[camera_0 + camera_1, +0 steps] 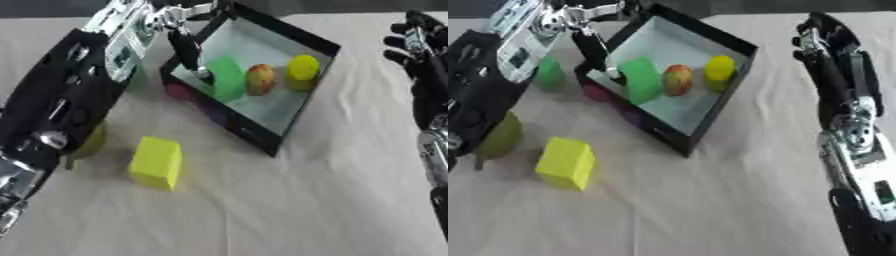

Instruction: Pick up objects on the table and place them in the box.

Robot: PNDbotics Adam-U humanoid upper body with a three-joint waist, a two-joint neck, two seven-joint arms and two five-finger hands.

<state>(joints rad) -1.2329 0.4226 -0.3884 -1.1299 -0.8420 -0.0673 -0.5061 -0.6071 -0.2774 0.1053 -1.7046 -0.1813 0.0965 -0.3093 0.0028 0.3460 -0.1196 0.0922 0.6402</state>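
A black box [302, 35] is set askew on a table [289, 210] draped in pale, creased cloth, with the left hand [188, 47] reaching into it.

A green block [226, 76], a red-yellow apple [260, 79] and a yellow round block [303, 67] are seen inside the box; the left hand's fingers are extended down beside the green block, and whether it is touched cannot be told. A yellow block [157, 162] lies on the cloth in front of the box. An olive pear-like fruit [500, 136] and a green thing [549, 73] are partly hidden by the left arm. A reddish patch by the box's left corner cannot be made out. The right hand [418, 42] is held at the right edge, fingers loosely spread, grasping nothing. Only a dark strip of room is shown beyond the table.
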